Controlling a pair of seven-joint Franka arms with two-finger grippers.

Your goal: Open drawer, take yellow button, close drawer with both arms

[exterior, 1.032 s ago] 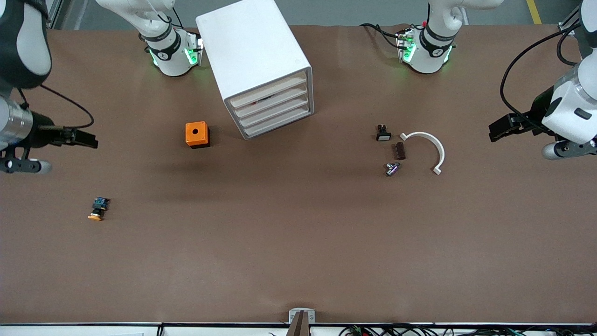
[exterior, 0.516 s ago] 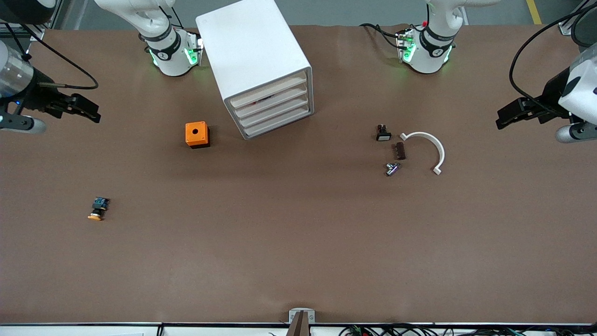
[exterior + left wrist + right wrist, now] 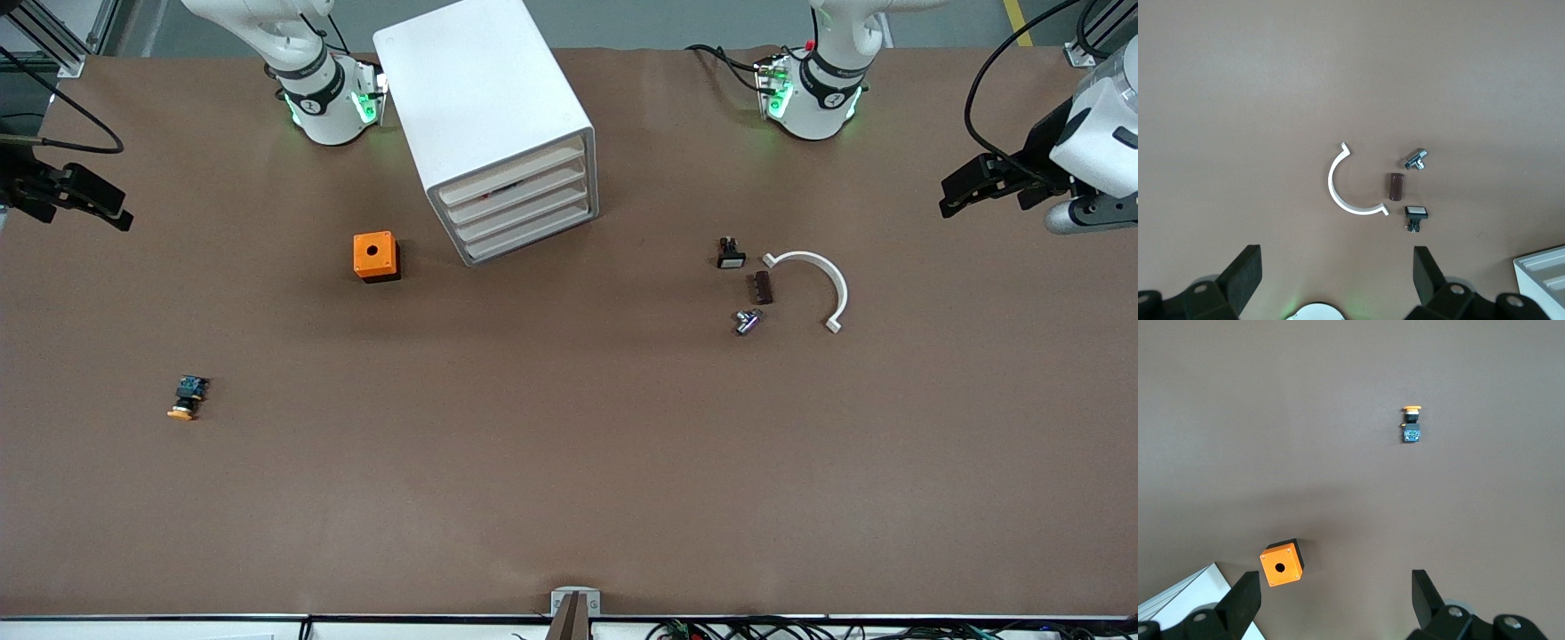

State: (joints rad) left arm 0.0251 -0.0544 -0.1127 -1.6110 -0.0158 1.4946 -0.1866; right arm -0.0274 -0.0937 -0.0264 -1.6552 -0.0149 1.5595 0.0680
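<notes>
Brown bench carries a white drawer cabinet between the two arm bases; all four drawers sit flush. The button lies on its side on the bench toward the right arm's end, nearer the front camera than the orange box, well apart from it, orange cap pointing toward the front camera.

Right claw hangs over the bench edge at the right arm's end, fingers spread apart, empty. Left claw hangs over the left arm's end, fingers also apart, empty.

Toward the left arm's end: white curved clip, small brown block, black part with white face, small metal piece, clustered near each other.
</notes>
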